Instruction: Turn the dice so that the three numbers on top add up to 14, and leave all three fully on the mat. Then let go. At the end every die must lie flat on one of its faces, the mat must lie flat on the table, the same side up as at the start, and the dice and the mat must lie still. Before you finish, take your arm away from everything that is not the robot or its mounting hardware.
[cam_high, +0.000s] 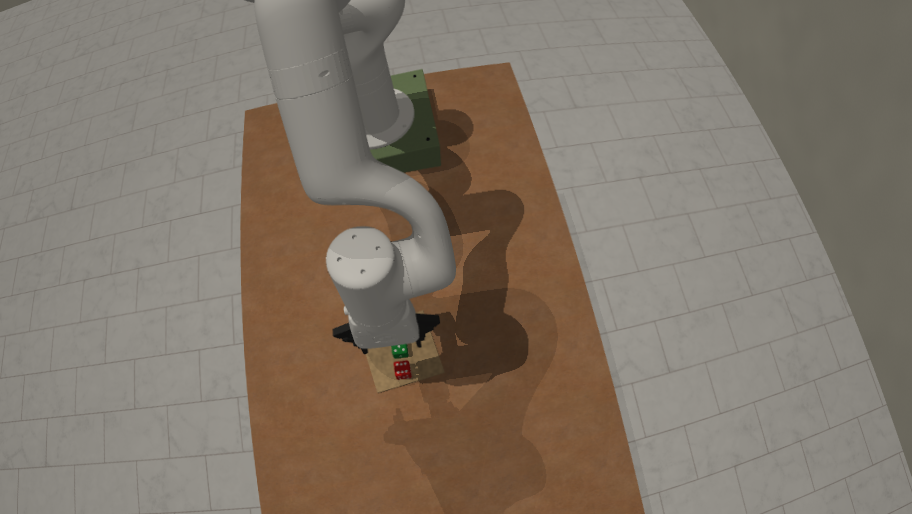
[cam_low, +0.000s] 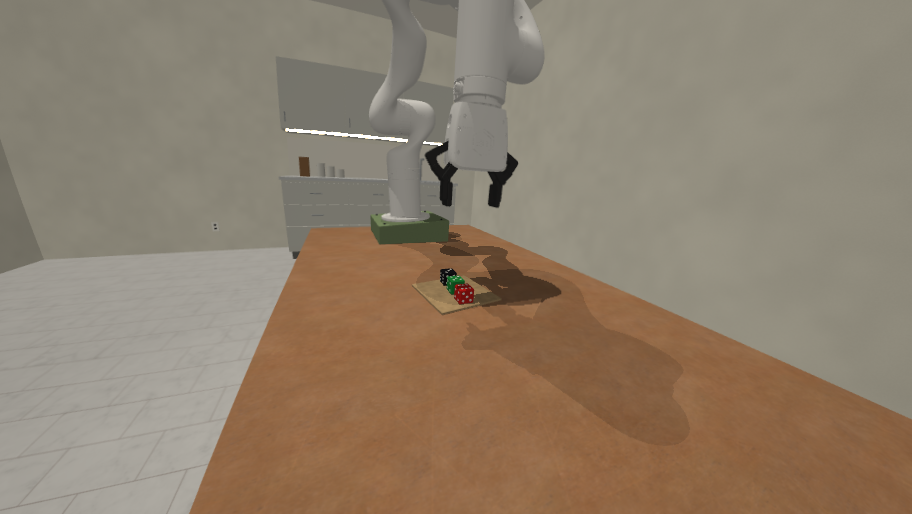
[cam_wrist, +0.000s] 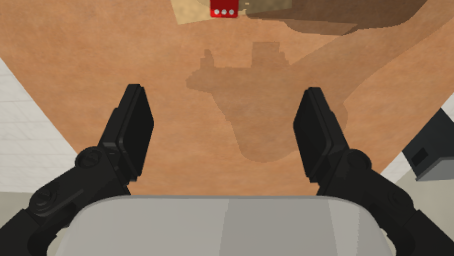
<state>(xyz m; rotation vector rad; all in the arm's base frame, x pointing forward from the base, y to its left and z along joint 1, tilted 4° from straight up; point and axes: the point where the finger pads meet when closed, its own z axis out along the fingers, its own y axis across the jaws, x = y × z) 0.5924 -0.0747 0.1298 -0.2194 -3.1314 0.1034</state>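
Three dice sit in a row on a small tan mat (cam_low: 452, 296) on the brown table: a black die (cam_low: 447, 275) farthest back, a green die (cam_low: 456, 283) in the middle and a red die (cam_low: 464, 293) in front. In the top view the green die (cam_high: 399, 350) and the red die (cam_high: 402, 369) show on the mat (cam_high: 412, 371); the black die is hidden by the arm. My gripper (cam_low: 472, 181) is open and empty, high above the mat. In the wrist view the open fingers frame bare table, and the red die (cam_wrist: 223, 9) is cut off at the top edge.
The arm's green base block (cam_low: 409, 227) stands at the table's far end. The arm's shadow falls across the table right of the mat. A grey cabinet (cam_low: 357, 202) stands behind the table.
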